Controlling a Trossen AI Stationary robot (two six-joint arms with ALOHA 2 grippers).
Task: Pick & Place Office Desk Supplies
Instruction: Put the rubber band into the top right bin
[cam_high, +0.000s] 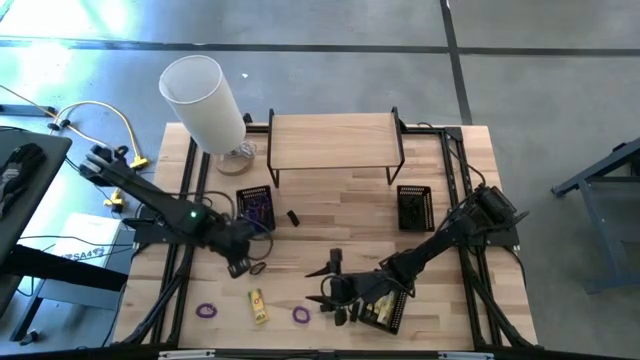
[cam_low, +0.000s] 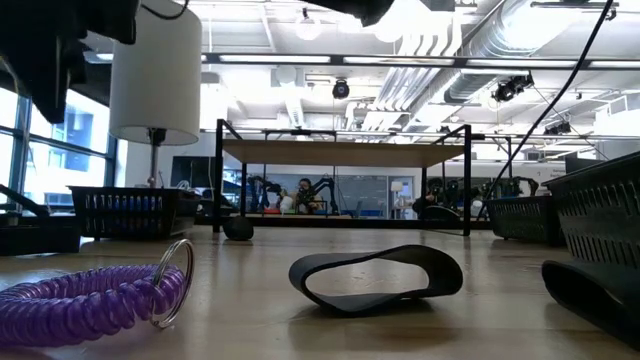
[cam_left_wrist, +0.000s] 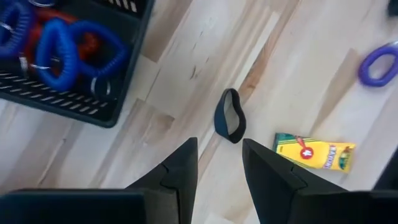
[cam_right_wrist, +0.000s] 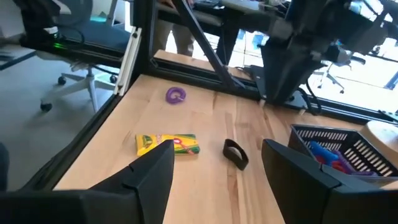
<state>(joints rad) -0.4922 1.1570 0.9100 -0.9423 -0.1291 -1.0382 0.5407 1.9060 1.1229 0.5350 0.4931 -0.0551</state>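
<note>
your left gripper (cam_left_wrist: 219, 163) hovered with fingers parted and empty, just short of the black band loop (cam_left_wrist: 229, 116) on the wooden table (cam_high: 330, 232), near the yellow crayon box (cam_left_wrist: 314, 152). your right gripper (cam_high: 335, 283) stood open, empty.

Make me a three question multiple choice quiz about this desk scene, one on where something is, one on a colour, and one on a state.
1. Where does the black band loop lie?
A. on the bare table
B. in a mesh tray
C. on the wooden shelf

2. What colour are most coil loops in the mesh tray near the left arm?
A. green
B. blue
C. white

3. How is the left end effector?
A. shut on the crayon box
B. holding the band
C. open, holding nothing

Answers: 1 A, it lies on the wood beside the crayon box; 2 B, blue coils fill that tray; 3 C, its fingers stand apart above the band.
</note>
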